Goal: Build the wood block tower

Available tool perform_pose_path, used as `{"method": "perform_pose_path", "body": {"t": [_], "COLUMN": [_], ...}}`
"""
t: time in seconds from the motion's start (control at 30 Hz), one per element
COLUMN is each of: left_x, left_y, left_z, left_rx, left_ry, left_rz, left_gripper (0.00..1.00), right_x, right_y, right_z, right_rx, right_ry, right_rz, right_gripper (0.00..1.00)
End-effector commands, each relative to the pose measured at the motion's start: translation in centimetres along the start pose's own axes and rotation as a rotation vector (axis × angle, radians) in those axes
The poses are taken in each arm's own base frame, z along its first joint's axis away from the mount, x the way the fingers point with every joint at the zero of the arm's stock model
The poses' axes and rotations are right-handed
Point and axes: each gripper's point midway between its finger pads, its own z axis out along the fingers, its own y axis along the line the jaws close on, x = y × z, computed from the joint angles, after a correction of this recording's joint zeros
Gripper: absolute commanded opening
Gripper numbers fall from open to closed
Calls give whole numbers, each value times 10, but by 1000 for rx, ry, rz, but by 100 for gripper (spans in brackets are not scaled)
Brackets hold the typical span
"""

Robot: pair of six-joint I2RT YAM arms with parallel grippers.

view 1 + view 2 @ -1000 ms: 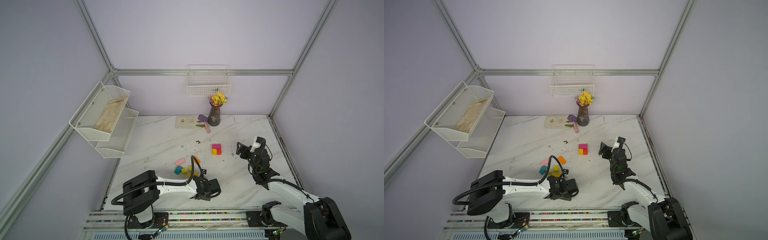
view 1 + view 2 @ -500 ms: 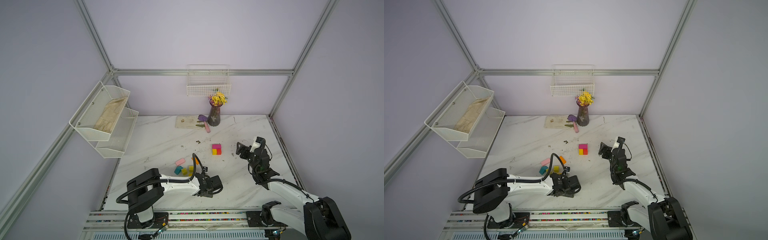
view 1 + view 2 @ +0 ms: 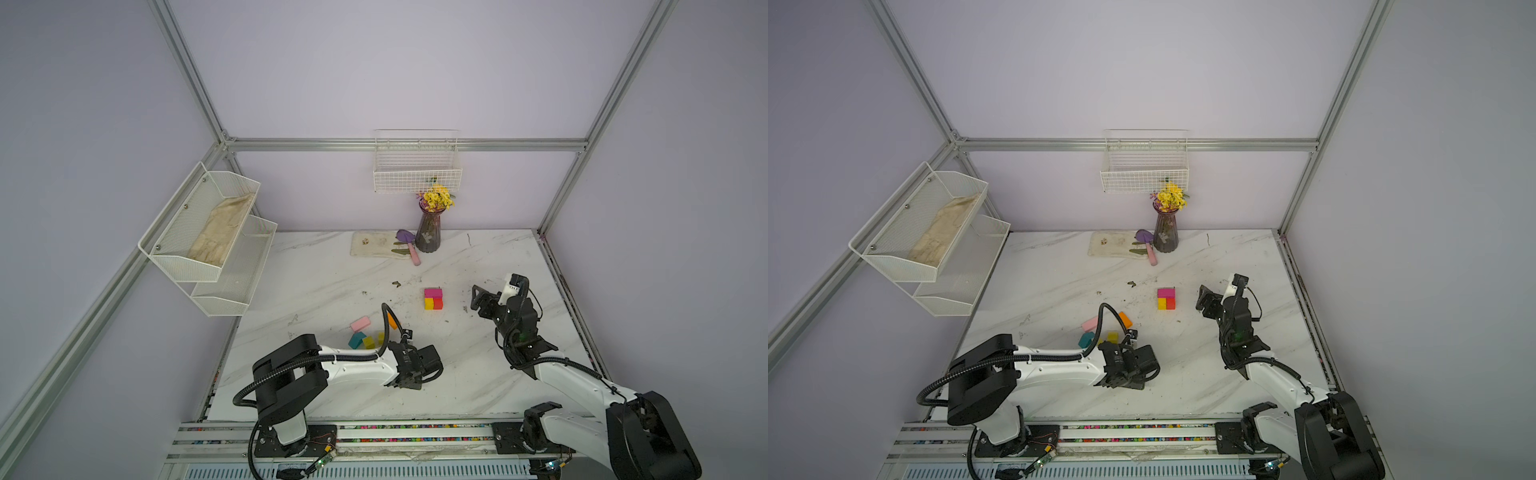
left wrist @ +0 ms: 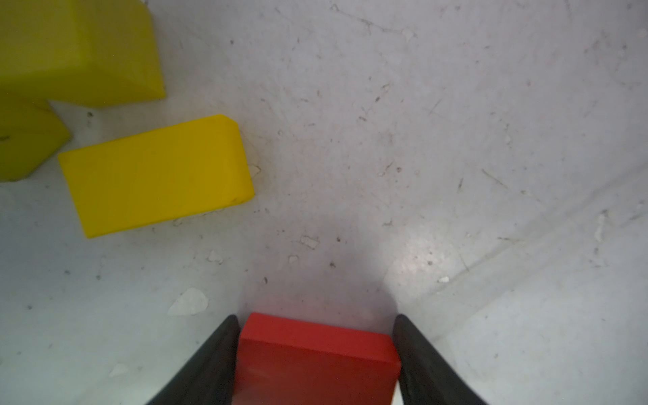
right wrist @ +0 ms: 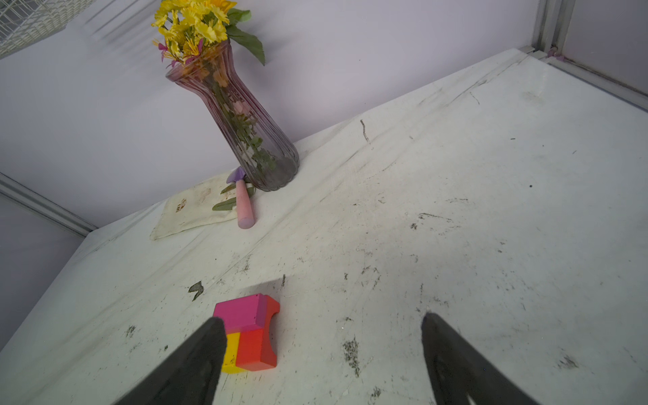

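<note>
Now the left gripper [image 4: 315, 319] clamps a red block [image 4: 315, 361]

Its fingers [image 4: 217, 357] press the block's two sides, low over the near table [image 3: 457, 386], seemingly ready to lift. Just far-left lie yellow blocks [image 3: 368, 342], a pink block [image 3: 360, 323] and a teal piece [image 3: 356, 340]. Farther right stands the tower [image 3: 433, 298], barely begun: magenta over yellow and red. Right of it the right gripper [image 5: 321, 317] hovers spread and empty, likely keeping clear.

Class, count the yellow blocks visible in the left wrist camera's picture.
3. A yellow brick lies flat nearest the red block. Beyond it sit a big yellow-green block and a second yellow-green block, both cut off by the frame. Others may lie outside this view.
</note>
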Motion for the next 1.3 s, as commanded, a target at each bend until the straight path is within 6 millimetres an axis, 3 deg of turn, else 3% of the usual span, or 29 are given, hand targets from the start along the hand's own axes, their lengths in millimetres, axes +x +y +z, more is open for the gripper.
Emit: {"method": "perform_pose_path", "body": {"t": [0.0,0.3,0.73,1.27], "left_x": [5,8,19,25], "left_y": [-3,-2,-6,-1], "left_z": [11,6,3,10], "left_rx": [5,32,102,64], "left_ry": [37,44,79,102], "left_rz": [-10,-3,64,100], "left_gripper": [66,77,77,66], "right_x": [-9,-8,-8,-5], "right_y": [8,8,9,10], "right_z": [1,2,2,3], "right_rx": [-23,-19,-17,-13], "right_ry": [-26,-23,-22,-15], "right_rz": [-6,-6,-10,-17], "right_gripper": [89,89,89,89]}}
